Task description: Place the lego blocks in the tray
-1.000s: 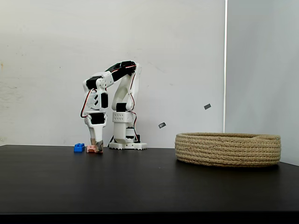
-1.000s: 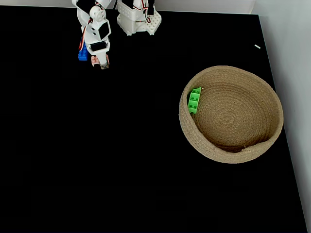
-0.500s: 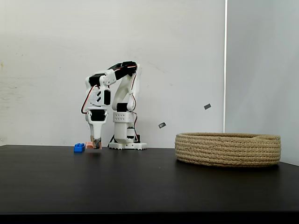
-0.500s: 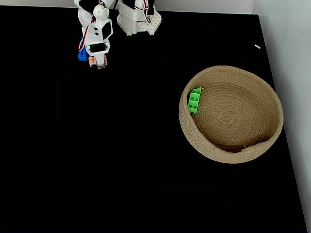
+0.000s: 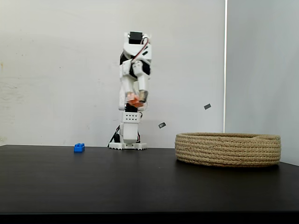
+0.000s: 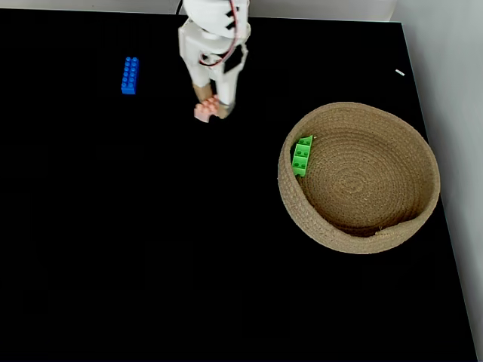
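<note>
- In a fixed view from the side, the gripper's body stands in front of the white arm's links, and the tips are small and blurred; the low rope wall hides whatever lies inside the basket.
- In a fixed view from above, the arm's base is cut off by the top edge, and the two fingers of the gripper (image 6: 212, 110) show clearly apart, with the pink brick between their tips.
- The gripper (image 5: 137, 99) is clamped on the salmon-pink flat studded brick (image 5: 134, 100), held high above the black tabletop (image 5: 140, 182); from above the pink brick (image 6: 204, 112) juts out to the left of the tips.
- The large round shallow basket of coiled tan rope (image 5: 228, 149) sits on the table well to the right of the gripper in both fixed views, and lower than it.
- The bright green studded brick (image 6: 302, 155) lies inside the basket (image 6: 411, 219), against its left inner wall.
- The small blue studded brick (image 6: 130, 75) lies on the table, apart from the gripper on its left; from the side, the blue brick (image 5: 79, 148) rests near the arm's base.
</note>
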{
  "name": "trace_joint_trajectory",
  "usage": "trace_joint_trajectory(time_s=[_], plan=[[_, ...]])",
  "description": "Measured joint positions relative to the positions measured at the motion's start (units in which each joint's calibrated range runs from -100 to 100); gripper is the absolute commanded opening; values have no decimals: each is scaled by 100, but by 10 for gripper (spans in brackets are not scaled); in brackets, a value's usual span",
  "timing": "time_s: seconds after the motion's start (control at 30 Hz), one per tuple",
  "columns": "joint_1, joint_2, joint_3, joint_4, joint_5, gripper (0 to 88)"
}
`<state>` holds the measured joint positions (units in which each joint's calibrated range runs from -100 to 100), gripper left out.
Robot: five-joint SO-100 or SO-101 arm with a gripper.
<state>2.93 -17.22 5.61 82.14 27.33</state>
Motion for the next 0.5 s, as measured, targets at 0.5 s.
trace_joint_trajectory(time_s=[0.5], plan=[[-2353,2341,-1980,-796,-59,304]])
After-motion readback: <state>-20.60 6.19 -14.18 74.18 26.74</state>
